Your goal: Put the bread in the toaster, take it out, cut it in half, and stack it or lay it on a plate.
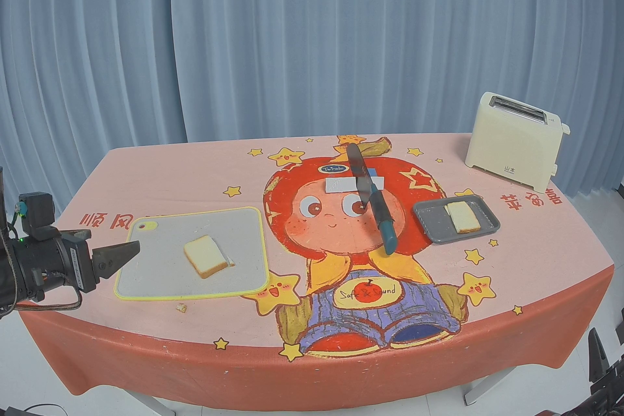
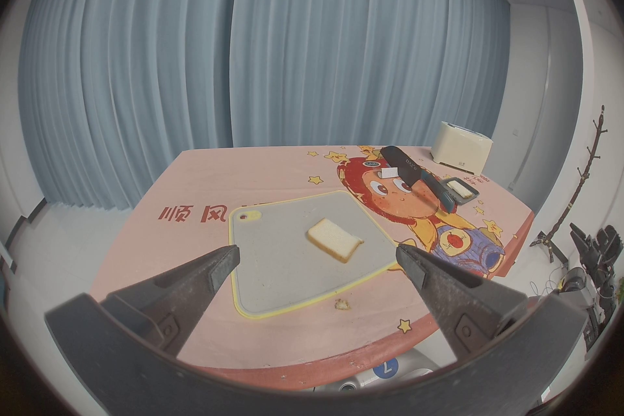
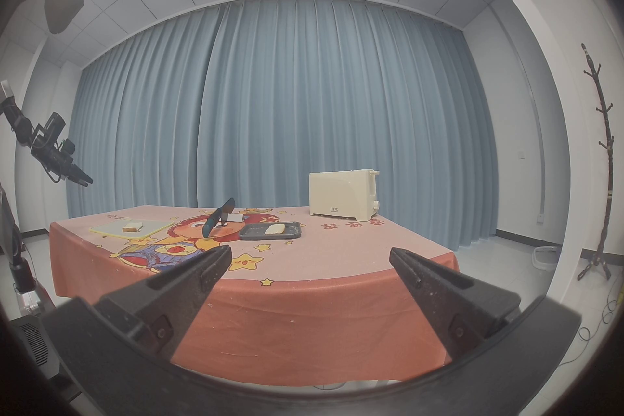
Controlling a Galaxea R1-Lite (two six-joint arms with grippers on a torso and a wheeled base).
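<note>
Bread (image 1: 207, 255) lay on the cutting board (image 1: 162, 274) — the left gripper (image 1: 130, 251) hung near the board, wide open and empty. The right gripper (image 3: 309, 264) was open too.

right gripper open, off the table's edge

the right gripper (image 3: 310, 255) sits with its jaws wide apart and nothing between them, short of the table (image 3: 338, 307). on the orange cloth a cream toaster (image 3: 343, 194) stands towards the blue curtain (image 3: 292, 99). near it is a grey tray (image 3: 255, 234) holding a piece of bread (image 3: 275, 229). next comes the knife (image 3: 218, 217), tilted. farthest off is the cutting board (image 3: 107, 233) with a second piece of bread (image 3: 132, 227) on it.
</note>
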